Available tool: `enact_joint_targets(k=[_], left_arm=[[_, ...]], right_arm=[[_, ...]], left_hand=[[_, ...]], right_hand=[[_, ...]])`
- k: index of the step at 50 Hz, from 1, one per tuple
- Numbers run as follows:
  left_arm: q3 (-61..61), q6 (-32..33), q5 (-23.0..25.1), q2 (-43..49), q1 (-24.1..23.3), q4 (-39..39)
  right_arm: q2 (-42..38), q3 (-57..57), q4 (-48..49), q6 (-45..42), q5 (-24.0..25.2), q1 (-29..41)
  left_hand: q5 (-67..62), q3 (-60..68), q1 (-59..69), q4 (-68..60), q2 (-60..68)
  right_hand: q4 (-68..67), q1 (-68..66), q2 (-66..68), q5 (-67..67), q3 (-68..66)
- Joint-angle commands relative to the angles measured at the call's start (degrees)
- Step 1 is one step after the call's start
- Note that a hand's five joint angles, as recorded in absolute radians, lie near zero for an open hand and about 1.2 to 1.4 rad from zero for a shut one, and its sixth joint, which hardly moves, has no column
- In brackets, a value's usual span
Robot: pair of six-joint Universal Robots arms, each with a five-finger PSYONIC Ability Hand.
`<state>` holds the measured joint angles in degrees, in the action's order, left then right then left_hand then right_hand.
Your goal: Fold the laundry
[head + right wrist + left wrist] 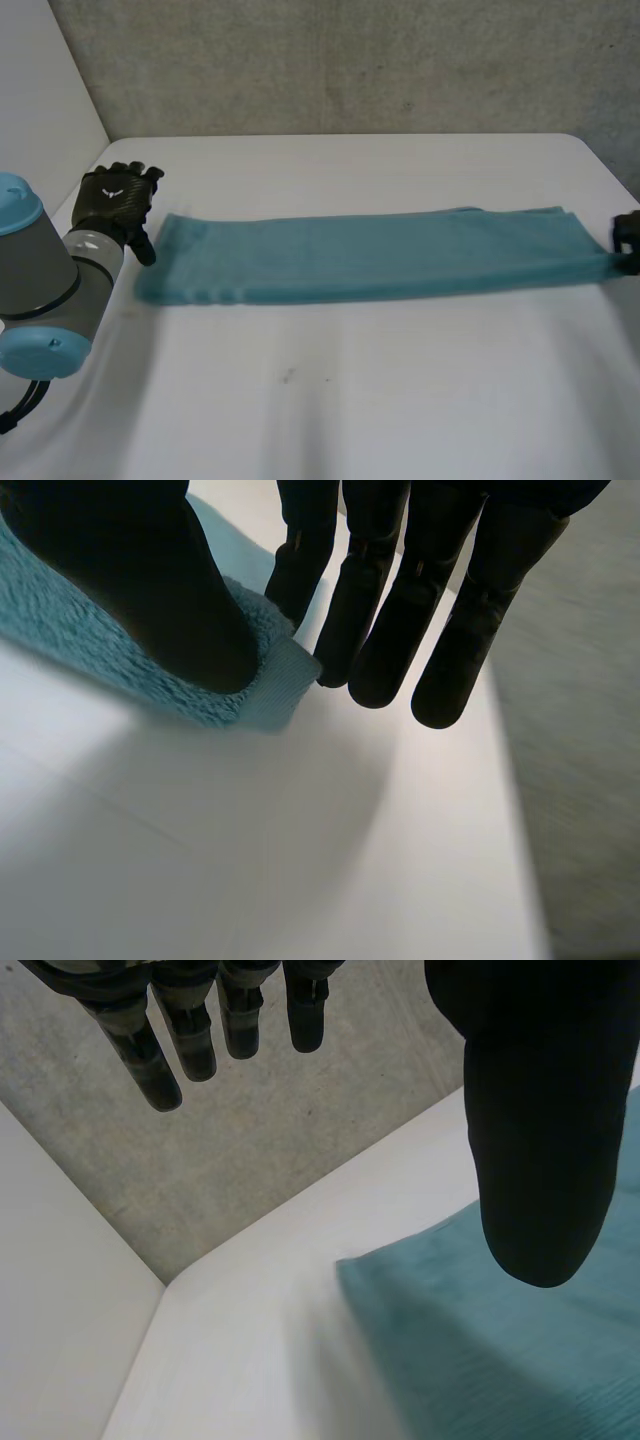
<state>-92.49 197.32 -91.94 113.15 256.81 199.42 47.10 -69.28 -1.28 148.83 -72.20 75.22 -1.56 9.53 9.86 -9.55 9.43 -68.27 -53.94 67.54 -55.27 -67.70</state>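
- Soft, fairly bright light falls from above; the white table [350,400] is palest at its far side and greyer toward the near edge
- The grey wall [350,60] is dimmer than the table; the teal towel [370,255] casts a thin, soft-edged shadow along its near edge
- In the wrist views the left hand [540,1110] and right hand [430,600] show nearly black, with little surface detail

The towel [380,255] is teal, with a few faint woven bands near its left end. The counter [350,400] under it is white. The left hand [118,198] and right hand [628,235] are black. The left arm [50,290] is grey with light-blue caps. The wall [350,60] is mottled grey.
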Motion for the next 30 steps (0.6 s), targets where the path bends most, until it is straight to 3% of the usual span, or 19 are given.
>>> enact_joint_targets(k=[1, 6, 8, 9, 11, 14, 16, 17, 19, 22, 24, 30], left_arm=[[-0.32, 0.00, 0.00, -0.04, 0.27, -0.09], [-0.33, 0.00, -0.08, -0.12, 0.27, -0.09], [-0.33, 0.00, -0.08, -0.38, 0.27, -0.09], [-0.33, -0.09, -0.08, -0.82, 0.36, -0.09], [-0.33, -0.09, -0.08, -1.26, 0.36, -0.09], [-0.33, -0.09, -0.17, -1.97, 0.36, -0.09], [-0.41, -0.09, -0.17, -2.23, 0.36, -0.09], [-0.50, -0.09, -0.26, -2.49, 0.36, -0.09], [-0.68, -0.18, -0.26, -2.76, 0.45, 0.00], [-0.77, -0.18, -0.17, -3.11, 0.71, 0.00], [-0.77, -0.18, -0.17, -3.20, 0.80, 0.00], [-0.77, -0.18, -0.17, -3.20, 0.97, 0.00]], right_arm=[[0.62, 3.97, -0.56, -9.96, -5.41, -6.05], [3.61, 6.26, -1.53, -8.03, -5.32, -2.45], [5.27, 8.09, -1.44, -5.05, -4.97, 4.20], [5.28, 8.10, -1.44, -5.04, -4.97, 4.23], [5.37, 10.73, -1.36, -3.99, -4.70, 12.71], [5.37, 12.15, -1.27, -3.81, -4.70, 17.33], [4.76, 15.47, -1.09, -3.55, -4.44, 26.33], [4.75, 15.49, -1.09, -3.54, -4.44, 26.38], [2.05, 18.55, 0.04, -3.46, -3.56, 34.69], [0.27, 20.06, 1.37, -3.46, -3.03, 38.77], [-3.14, 22.33, 5.04, -3.46, -1.63, 46.65], [-10.08, 24.36, 12.08, -3.28, 3.10, 56.86]], left_hand=[[1.56, 0.47, 0.14, -0.45, 0.57], [1.56, 0.47, 0.14, -0.45, 0.57], [1.56, 0.47, 0.14, -0.45, 0.57], [1.56, 0.47, 0.14, -0.45, 0.57], [1.56, 0.47, 0.14, -0.45, 0.57], [1.56, 0.47, 0.14, -0.45, 0.57], [1.56, 0.47, 0.14, -0.45, 0.57], [1.56, 0.47, 0.14, -0.45, 0.57], [1.56, 0.47, 0.14, -0.45, 0.57], [1.56, 0.47, 0.14, -0.45, 0.57], [1.56, 0.47, 0.14, -0.45, 0.57], [1.56, 0.47, 0.14, -0.45, 0.57]], right_hand=[[-11.73, -26.06, 12.46, -14.73, -12.30], [-11.73, -26.06, 12.46, -14.73, -12.30], [-11.73, -26.06, 12.46, -14.73, -12.30], [-11.73, -26.06, 12.46, -14.73, -12.30], [-11.73, -26.06, 12.46, -14.73, -12.30], [-11.73, -26.06, 12.46, -14.73, -12.30], [-11.73, -26.06, 12.46, -14.73, -12.30], [-11.73, -26.06, 12.46, -14.73, -12.30], [-11.73, -26.06, 12.46, -14.73, -12.30], [-11.73, -26.06, 12.46, -14.73, -12.30], [-11.73, -26.06, 12.46, -14.73, -12.30], [-11.73, -26.06, 12.46, -14.73, -12.30]])
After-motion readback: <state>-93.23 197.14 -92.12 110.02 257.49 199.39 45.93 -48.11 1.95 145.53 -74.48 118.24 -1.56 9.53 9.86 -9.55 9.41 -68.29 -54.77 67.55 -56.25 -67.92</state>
